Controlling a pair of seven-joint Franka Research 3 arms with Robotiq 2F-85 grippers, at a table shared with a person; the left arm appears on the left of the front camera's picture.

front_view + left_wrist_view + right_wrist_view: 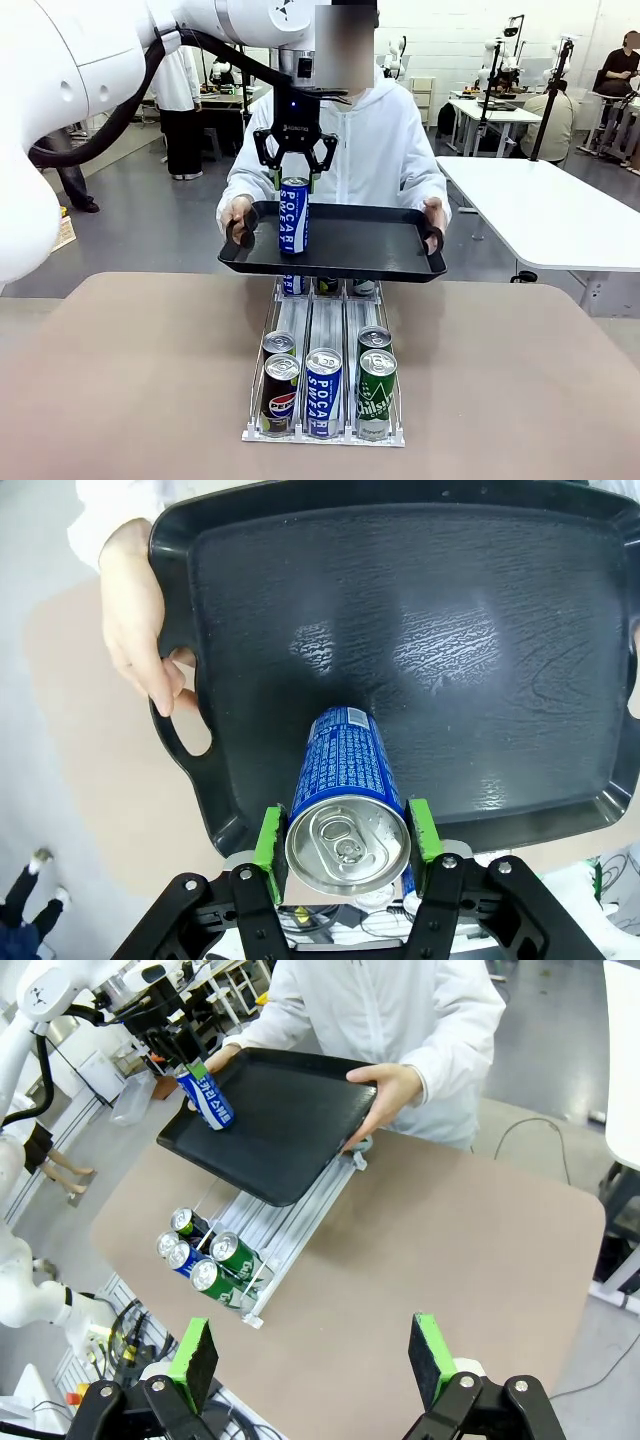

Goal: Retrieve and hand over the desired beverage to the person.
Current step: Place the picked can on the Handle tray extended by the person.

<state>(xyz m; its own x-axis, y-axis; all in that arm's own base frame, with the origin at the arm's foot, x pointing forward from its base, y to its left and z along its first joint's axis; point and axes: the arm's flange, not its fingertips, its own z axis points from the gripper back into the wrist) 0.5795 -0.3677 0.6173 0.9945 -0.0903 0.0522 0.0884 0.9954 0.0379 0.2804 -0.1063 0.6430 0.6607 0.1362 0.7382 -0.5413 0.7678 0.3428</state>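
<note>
My left gripper (294, 180) is shut on the top of a blue Pocari Sweat can (293, 215), green pads (268, 837) on either side of its rim. The can (348, 810) stands upright over the left part of a black tray (370, 250); whether its base touches the tray floor I cannot tell. The person (385, 140) in a white hooded jacket holds the tray by both handles at the far side of the table, one hand (135, 630) on the left handle. My right gripper (315, 1360) hangs open and empty, high over the near side of the table.
A metal can rack (325, 330) lies on the brown table below the tray's front edge. At its near end stand a Pepsi can (280, 390), a blue Pocari can (323, 390) and a green can (376, 392), with more behind. A white table (545, 215) stands at the right.
</note>
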